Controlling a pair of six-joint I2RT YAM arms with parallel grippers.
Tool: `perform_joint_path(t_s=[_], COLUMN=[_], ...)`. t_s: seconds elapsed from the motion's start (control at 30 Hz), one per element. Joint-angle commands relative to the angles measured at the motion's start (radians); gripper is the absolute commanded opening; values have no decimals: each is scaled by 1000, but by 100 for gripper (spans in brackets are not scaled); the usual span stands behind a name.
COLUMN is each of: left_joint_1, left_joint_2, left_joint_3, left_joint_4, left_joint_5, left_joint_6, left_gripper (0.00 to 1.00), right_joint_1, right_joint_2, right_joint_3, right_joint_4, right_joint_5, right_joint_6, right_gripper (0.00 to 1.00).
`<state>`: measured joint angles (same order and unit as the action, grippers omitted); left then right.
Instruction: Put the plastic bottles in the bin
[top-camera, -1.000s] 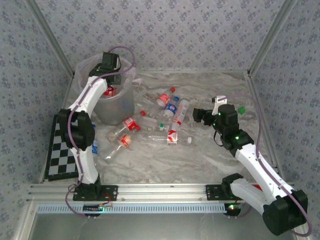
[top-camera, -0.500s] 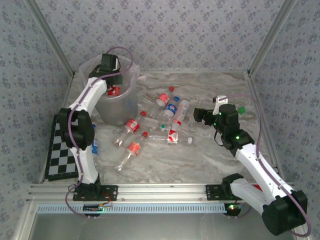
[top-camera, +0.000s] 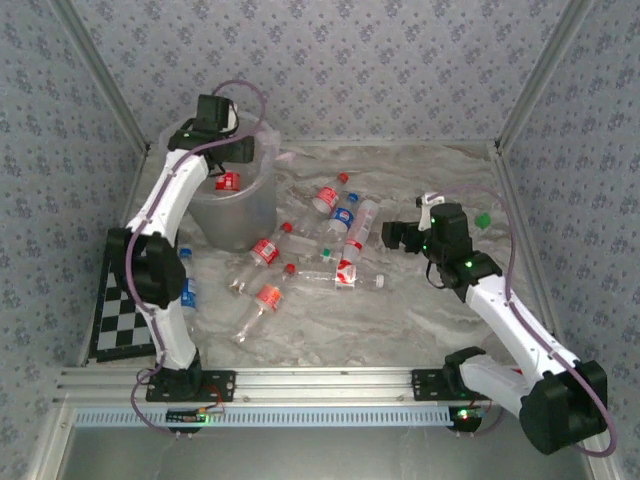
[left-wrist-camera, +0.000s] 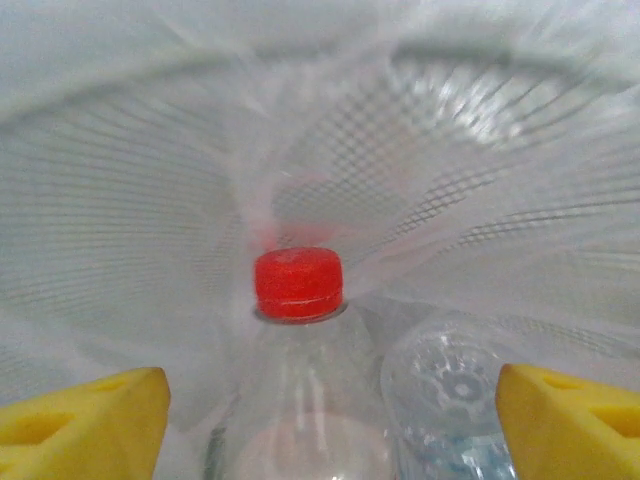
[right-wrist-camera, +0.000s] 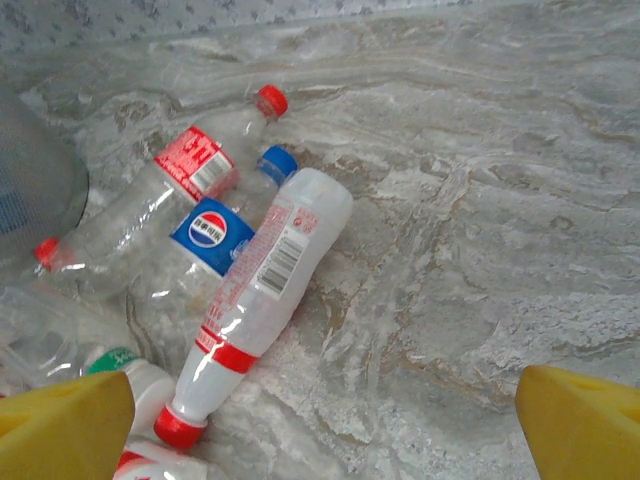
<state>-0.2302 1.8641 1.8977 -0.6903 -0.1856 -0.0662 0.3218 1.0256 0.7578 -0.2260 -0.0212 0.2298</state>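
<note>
Two bottles sit inside the bin (top-camera: 245, 215) at the far left of the surface (top-camera: 420, 320): a red-capped bottle (left-wrist-camera: 298, 283) and, just to its right, a second clear bottle (left-wrist-camera: 455, 385). Left jaws hang over the bin mouth, wide open and gripping nothing, with the yellow fingertips (left-wrist-camera: 85, 420) well apart from the red-capped bottle on either side. Right jaws, also wide open and empty, hover near the right side of the loose plastic bottles (top-camera: 345, 215) lying mid-surface. Among these are a white bottle (right-wrist-camera: 260, 285), a blue-labelled bottle (right-wrist-camera: 212, 235) just beside it and a red-labelled bottle (right-wrist-camera: 190, 165) farther off.
</note>
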Motion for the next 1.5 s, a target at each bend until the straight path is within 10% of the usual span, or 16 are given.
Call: perform_joint_path(t_s=[0.0, 0.23, 0.6, 1.0, 1.47], left_joint_1=[-4, -75, -210, -212, -212], left_joint_2=[-112, -354, -825, -952, -936], left_joint_3=[83, -48, -717, -988, -965], left_joint_4=[-88, -116, 38, 147, 201], left_joint_5=[25, 65, 347, 371, 379], left_joint_6=[23, -15, -354, -449, -451], left_gripper=[88, 91, 89, 88, 88], right_joint_1=[-4, 72, 309, 379, 357], right_joint_2=[30, 142, 516, 737, 457], right_joint_3=[71, 231, 382, 407, 389], right_joint_4=[-128, -476, -625, -546, -665], right_joint_5=[-82, -311, -3, -2, -8], right_joint_6=[-110, -463, -747, -740, -584], right_gripper=[100, 98, 86, 80, 43])
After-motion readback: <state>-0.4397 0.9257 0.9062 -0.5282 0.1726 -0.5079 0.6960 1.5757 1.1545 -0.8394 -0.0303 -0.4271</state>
